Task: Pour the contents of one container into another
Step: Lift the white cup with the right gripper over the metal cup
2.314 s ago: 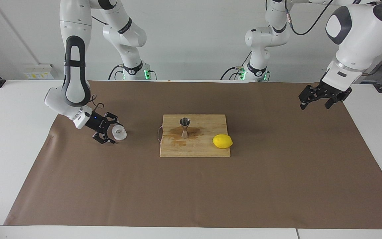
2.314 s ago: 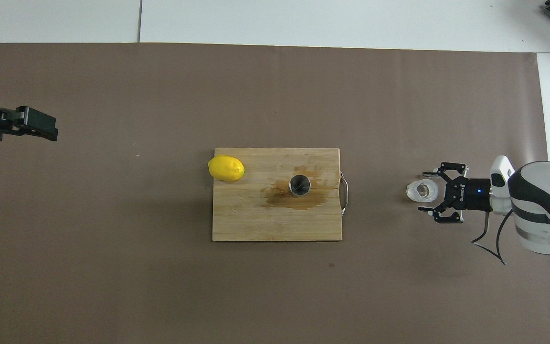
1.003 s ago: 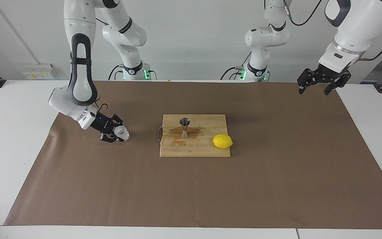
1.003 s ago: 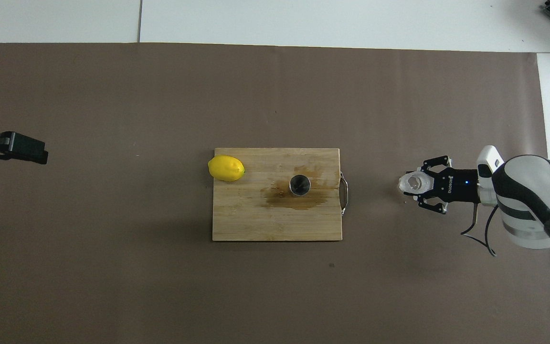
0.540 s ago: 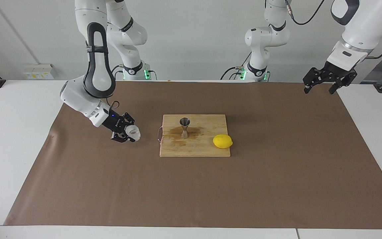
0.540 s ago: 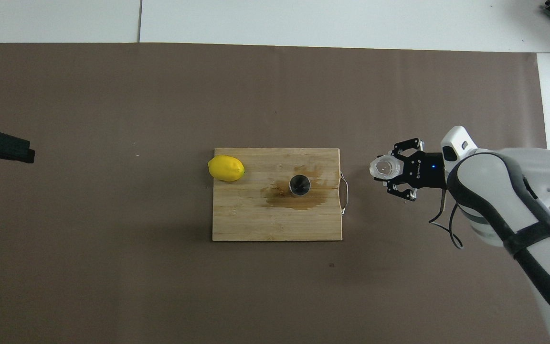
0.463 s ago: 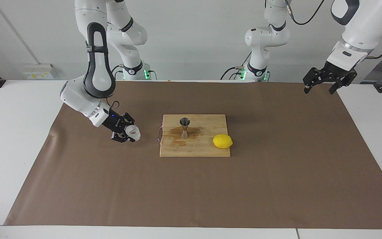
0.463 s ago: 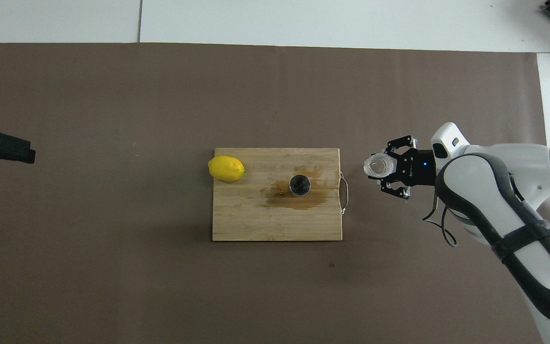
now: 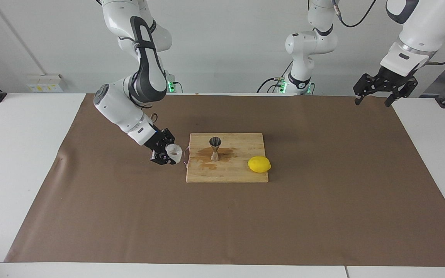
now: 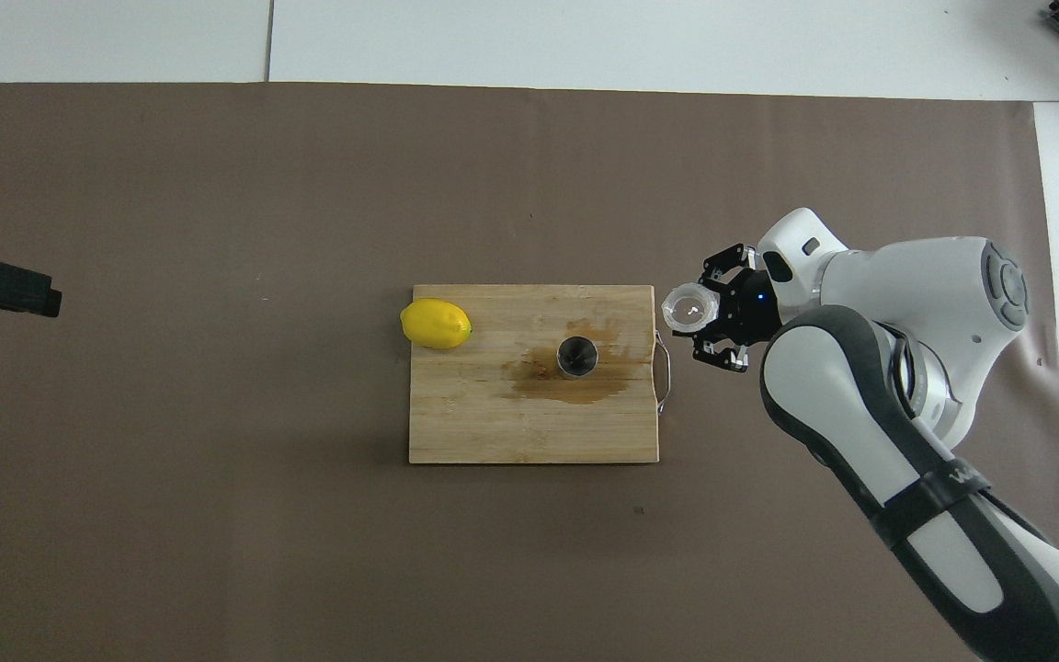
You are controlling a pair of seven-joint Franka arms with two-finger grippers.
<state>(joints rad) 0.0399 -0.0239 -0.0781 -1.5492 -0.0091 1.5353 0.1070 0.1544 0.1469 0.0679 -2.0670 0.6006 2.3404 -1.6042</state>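
Right tool (image 9: 167, 153) (image 10: 711, 317): clamped on the glass cup, held in the air over the brown paper just beside the handle end of the cutting board, toward the right arm's end of the bench.
Glass cup (image 9: 173, 150) (image 10: 688, 308): small, clear and faceted; gripped by the right tool, tilted a little with its mouth toward the board; off the paper, not touching the board.
Steel jigger (image 9: 215, 148) (image 10: 576, 357): hourglass-shaped, standing upright on the cutting board, dark inside, in the half of the board toward the right arm's end.
Cutting board (image 9: 242, 173) (image 10: 465, 423): wooden, lying flat mid-bench on the paper, with a metal handle (image 9: 185, 156) (image 10: 666, 372) at the end next to the cup; a brown wet stain (image 9: 207, 166) (image 10: 539, 386) spreads around the jigger's foot.
Lemon (image 9: 259, 164) (image 10: 436, 324): yellow, resting on the board's corner toward the left arm's end, farther from the robots than the jigger, well apart from it.
Left tool (image 9: 377, 87) (image 10: 5, 287): fingers spread apart and holding nothing, raised over the edge of the paper at the left arm's end; this arm waits.
Brown paper (image 9: 323, 216) (image 10: 217, 552): covers most of the white bench (image 9: 14, 154) (image 10: 585, 37).
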